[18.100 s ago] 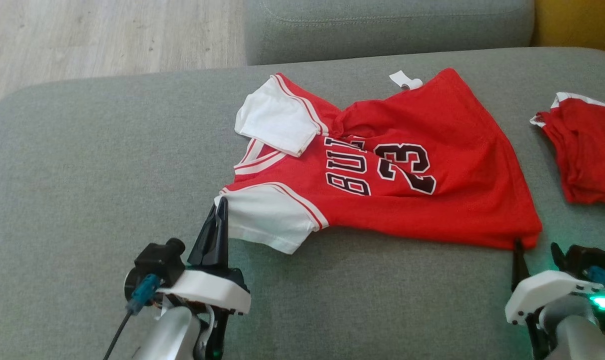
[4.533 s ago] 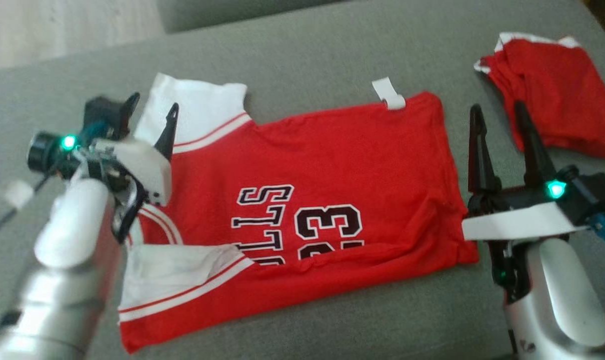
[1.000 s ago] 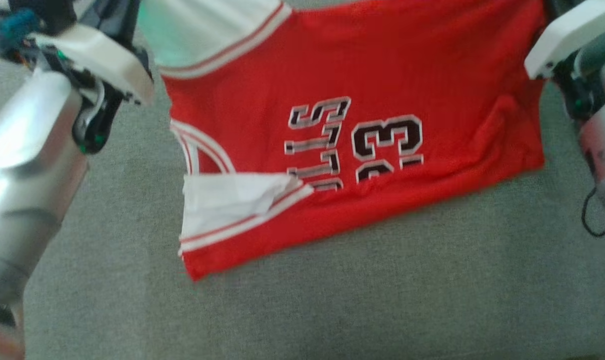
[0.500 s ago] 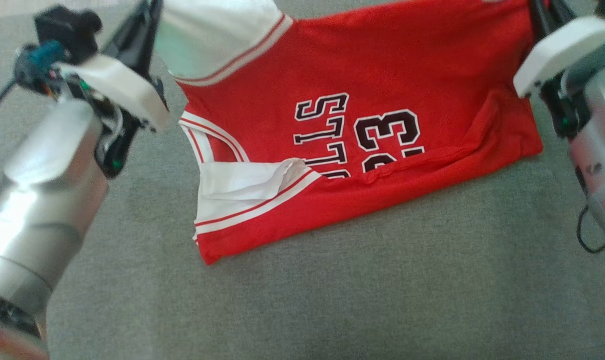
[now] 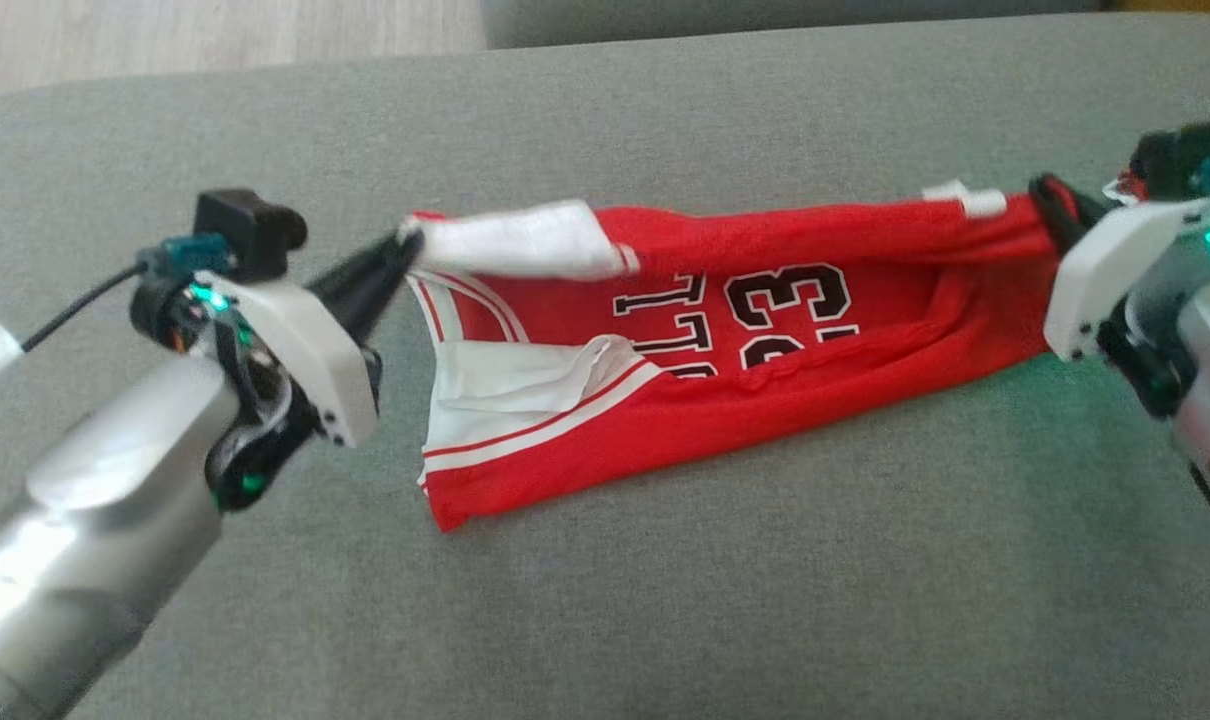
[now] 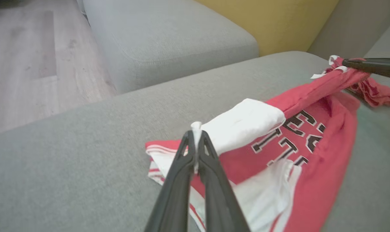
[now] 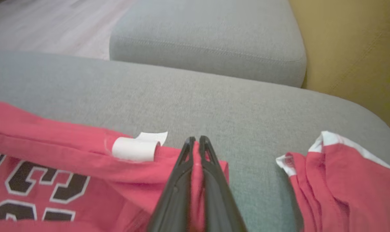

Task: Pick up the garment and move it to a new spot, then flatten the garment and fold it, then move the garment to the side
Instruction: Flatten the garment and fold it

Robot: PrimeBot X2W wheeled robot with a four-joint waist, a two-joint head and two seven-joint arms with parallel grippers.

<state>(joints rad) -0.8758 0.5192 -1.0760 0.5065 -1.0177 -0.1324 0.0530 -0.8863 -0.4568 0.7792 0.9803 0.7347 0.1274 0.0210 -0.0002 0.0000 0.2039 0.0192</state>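
**On the sofa cushion (image 5: 665, 600), the garment (image 5: 815, 395) rises by its far edge**

Seconds ago the red jersey lay spread flat, the right gripper open beside it. Now the left gripper (image 5: 405, 245) is pinched tight on the far white sleeve (image 5: 515, 240), and the right gripper (image 5: 1045, 195) is closed on the far hem corner beside the white tag (image 5: 965, 200). The edge between them hangs raised and taut while the near half rests on the cushion. Flattening looks done and the fold appears under way.
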